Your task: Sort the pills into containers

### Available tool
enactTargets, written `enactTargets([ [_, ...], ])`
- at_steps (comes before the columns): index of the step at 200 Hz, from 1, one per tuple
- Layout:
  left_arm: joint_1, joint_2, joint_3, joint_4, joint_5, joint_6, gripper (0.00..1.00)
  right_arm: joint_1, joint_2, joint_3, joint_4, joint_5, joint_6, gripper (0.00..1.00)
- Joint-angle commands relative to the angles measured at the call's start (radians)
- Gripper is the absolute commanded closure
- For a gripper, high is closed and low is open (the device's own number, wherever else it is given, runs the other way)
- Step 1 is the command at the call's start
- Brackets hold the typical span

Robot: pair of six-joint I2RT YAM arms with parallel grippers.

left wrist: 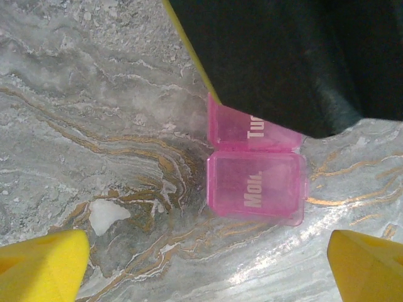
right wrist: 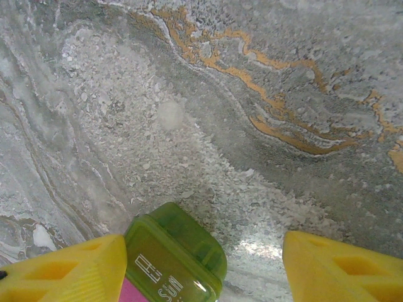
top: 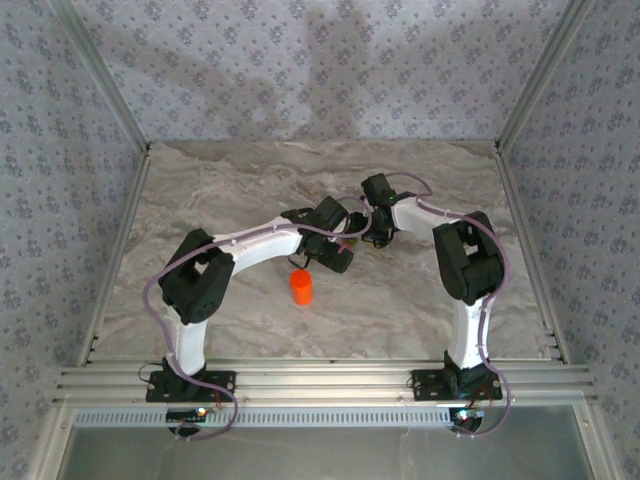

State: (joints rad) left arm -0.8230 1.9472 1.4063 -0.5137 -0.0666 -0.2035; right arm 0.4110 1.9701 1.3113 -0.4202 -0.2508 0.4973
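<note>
- Near edge of table [top: 200, 190]: arm bases [top: 190, 385] were bolted side by side, with both arms bent inward so the wrists met over mid-table.
- Short of the wrists: bottle [top: 301, 287], orange, upright and capped, stood apart from both grippers. It was judged no part of the sort, but it stood near the left arm's reach.
- Mid-table, left gripper [left wrist: 204, 270]: jaws were spread wide and held nothing, hovering over the marble just short of the containers. This was probably to leave room above them.
- Containers, pink compartment [left wrist: 255, 182]: marked "Mon.", it lay flat on the marble.
- Adjoining its far side: pink panel [left wrist: 252, 129], marked "Tue", was partly covered by the right arm's dark body. Whether it was a lid or a box could not be told.
- Right gripper [right wrist: 204, 264]: jaws were partly apart and clamped nothing. The green compartment [right wrist: 173, 258] sat between them, against one finger and clear of the other, likely lined up to steady the box.
- Obstruction: the two grippers crowded each other over the containers.
- Beyond: pale round spot [right wrist: 170, 113] on the marble, either a pill or a fleck; could not be told.
- Far: patterned walls [top: 300, 60].
</note>
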Motion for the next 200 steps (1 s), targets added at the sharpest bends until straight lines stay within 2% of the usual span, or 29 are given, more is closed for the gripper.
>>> enactTargets([
  [1, -0.007, 0.008, -0.009, 0.04, -0.021, -0.015, 0.03, 0.012, 0.05, -0.035, -0.027, 0.004, 0.006, 0.32],
  [200, -0.001, 0.058, 0.032, 0.07, -0.094, -0.022, 0.03, 0.014, 0.053, -0.05, -0.019, 0.008, 0.006, 0.33],
])
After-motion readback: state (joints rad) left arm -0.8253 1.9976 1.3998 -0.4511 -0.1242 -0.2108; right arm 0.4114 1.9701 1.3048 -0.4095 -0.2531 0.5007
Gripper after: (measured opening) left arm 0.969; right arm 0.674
